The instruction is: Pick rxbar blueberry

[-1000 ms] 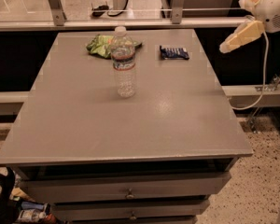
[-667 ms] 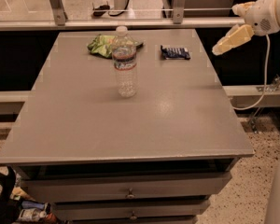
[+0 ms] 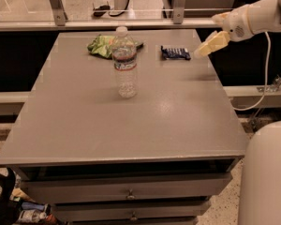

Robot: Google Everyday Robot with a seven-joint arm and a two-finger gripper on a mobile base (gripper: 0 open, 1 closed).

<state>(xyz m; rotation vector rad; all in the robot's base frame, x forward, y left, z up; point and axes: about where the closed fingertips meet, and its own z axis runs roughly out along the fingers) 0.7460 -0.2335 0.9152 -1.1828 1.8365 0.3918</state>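
Observation:
The rxbar blueberry point(image 3: 175, 53) is a small flat dark blue bar lying at the far right of the grey table point(image 3: 131, 125). My gripper point(image 3: 202, 50) hangs over the table's right edge, just right of the bar and slightly above it, apart from it. Its pale fingers point down and to the left, toward the bar. It holds nothing.
A clear water bottle point(image 3: 125, 63) stands upright in the table's middle-back. A green-yellow chip bag point(image 3: 102, 46) lies behind it at the far edge. A glass railing runs behind the table. A white robot part point(image 3: 267, 177) fills the lower right corner.
My gripper has moved left and down from beyond the table's right side to just beside the bar. The bar, the bottle and the bag have not moved.

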